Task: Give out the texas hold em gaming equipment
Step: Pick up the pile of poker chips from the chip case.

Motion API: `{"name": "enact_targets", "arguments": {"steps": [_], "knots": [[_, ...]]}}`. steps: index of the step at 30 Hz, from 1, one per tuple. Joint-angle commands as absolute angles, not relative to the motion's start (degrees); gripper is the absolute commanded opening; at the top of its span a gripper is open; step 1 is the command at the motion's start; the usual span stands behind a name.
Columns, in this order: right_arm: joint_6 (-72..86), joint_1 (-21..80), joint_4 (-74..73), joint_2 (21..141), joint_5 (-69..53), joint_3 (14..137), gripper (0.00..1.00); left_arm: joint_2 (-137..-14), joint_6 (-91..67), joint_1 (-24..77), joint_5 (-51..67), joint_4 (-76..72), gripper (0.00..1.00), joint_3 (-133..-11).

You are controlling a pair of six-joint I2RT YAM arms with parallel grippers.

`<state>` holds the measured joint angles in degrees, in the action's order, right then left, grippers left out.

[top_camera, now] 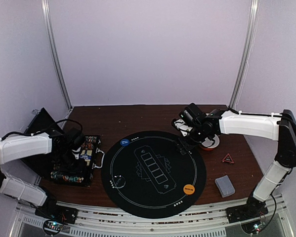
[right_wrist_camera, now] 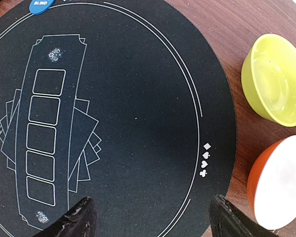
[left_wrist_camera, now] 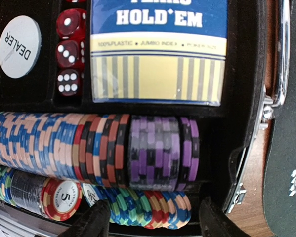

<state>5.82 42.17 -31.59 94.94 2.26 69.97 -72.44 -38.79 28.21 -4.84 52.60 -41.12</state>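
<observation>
Striped round chips (left_wrist_camera: 88,148) lie edgewise below glossy red dice (left_wrist_camera: 68,54).

The dark wooden table (top_camera: 138,118) carries a round black poker mat (top_camera: 157,195) in its middle. An open chip case (top_camera: 71,177) sits left of it. To the right lie a green bowl (right_wrist_camera: 276,81), an orange bowl (right_wrist_camera: 276,185), a red triangle (top_camera: 228,158) and, nearer, a grey pack of cards (top_camera: 225,185).

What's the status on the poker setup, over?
Left pincer open above the chip rows in the case. Right pincer open, empty, over the mat; yellow bowl, orange bowl alongside. Nothing blocking.
</observation>
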Motion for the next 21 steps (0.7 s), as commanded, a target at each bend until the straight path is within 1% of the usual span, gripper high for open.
{"name": "enact_targets", "arguments": {"steps": [1,4,6,12,15,21], "knots": [[5.45,41.75,-32.7,95.52,1.85,70.49,0.81,-74.13,-39.01,28.19,-6.41,54.42,0.68,-41.85],[5.45,41.75,-32.68,95.71,1.76,70.33,0.81,-73.94,-39.07,28.18,-7.4,56.2,0.73,-42.16],[5.45,41.65,-32.66,95.71,1.71,70.4,0.81,-74.88,-39.41,28.21,-8.54,58.03,0.74,-42.89],[5.43,41.66,-32.89,95.79,1.65,70.64,0.81,-78.22,-40.1,28.21,-11.29,60.91,0.73,-43.81],[5.39,41.6,-32.96,95.78,1.61,70.46,0.81,-78.52,-40.17,28.16,-13.06,61.89,0.71,-44.37],[5.27,41.57,-32.91,96.06,1.32,70.55,0.81,-77.38,-40.17,28.17,-14.04,62.39,0.71,-44.96]]}}
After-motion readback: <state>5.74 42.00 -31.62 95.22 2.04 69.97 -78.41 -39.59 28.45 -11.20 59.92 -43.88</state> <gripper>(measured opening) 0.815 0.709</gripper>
